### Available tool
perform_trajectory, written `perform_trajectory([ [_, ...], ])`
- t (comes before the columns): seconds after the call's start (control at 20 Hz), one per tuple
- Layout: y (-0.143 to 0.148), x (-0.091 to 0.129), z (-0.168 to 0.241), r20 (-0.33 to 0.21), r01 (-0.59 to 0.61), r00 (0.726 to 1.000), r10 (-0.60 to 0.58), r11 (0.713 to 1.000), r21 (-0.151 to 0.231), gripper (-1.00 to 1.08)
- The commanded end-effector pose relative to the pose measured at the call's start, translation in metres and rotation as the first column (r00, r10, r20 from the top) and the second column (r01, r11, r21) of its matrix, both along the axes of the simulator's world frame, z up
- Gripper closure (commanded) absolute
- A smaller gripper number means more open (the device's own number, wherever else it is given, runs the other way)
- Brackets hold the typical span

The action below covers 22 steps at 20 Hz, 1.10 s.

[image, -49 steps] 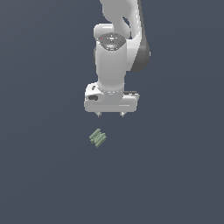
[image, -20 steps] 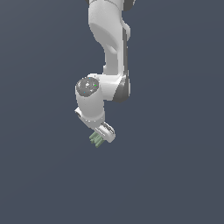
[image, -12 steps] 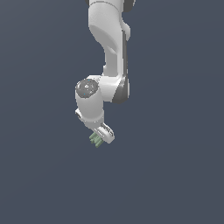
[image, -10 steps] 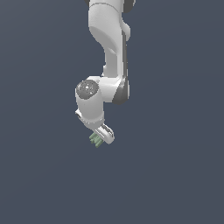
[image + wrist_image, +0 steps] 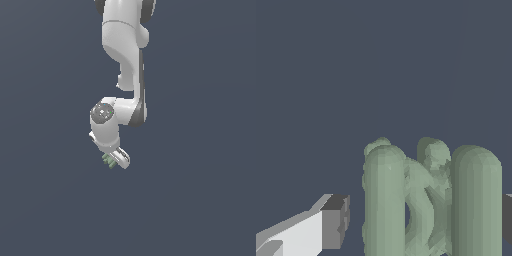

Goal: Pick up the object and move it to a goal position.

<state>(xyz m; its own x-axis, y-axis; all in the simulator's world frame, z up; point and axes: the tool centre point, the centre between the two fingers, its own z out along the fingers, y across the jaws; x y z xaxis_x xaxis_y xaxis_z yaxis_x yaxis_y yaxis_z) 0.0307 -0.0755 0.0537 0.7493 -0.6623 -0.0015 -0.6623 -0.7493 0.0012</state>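
Arm: the white Panda arm [image 5: 125, 60] comes down from the top of the exterior view, bends at a round grey-capped joint [image 5: 102, 113], and ends low with its wrist tilted toward the exterior view's right.

Gripper: the gripper [image 5: 114, 161] sits at the arm's lowest point, directly against the object. In the wrist view one white finger with a dark grey pad [image 5: 331, 222] shows on one side of the object, with a clear gap of floor between that pad and the nearest green bar. A sliver of dark pad [image 5: 507, 219] shows at the opposite side, right at the outermost bar.

Gripper state: the fingers straddle the object, parted wider than it; one pad is visibly apart from it, so they are not clamped on it.

Object: the object [image 5: 108, 160] [image 5: 428, 200] is a pale sage-green ridged piece of short parallel bars. In the exterior view only a small green part peeks out from beside the gripper, on the exterior view's left of it. In the wrist view it lies between the two fingers, its bars standing upright in the picture.

Surface: a plain dark slate-blue floor [image 5: 200, 200] lies beneath the object; whether the object rests on it or is lifted cannot be told.
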Motion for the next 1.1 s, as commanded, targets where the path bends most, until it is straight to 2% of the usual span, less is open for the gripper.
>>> perform_trajectory([
  [0.0,0.000,0.001,-0.003,0.002,0.000,1.000,0.000,1.000,0.000,-0.92],
  [0.05,0.000,0.001,-0.003,0.002,0.000,1.000,0.000,1.000,0.000,-0.92],
  [0.1,0.000,0.001,-0.003,0.002,0.000,1.000,0.000,1.000,0.000,1.08],
  [0.7,0.000,0.001,-0.001,0.002,0.000,1.000,0.000,1.000,0.000,1.08],
  [1.05,0.009,-0.003,0.017,0.002,0.000,1.000,0.000,1.000,0.000,1.08],
])
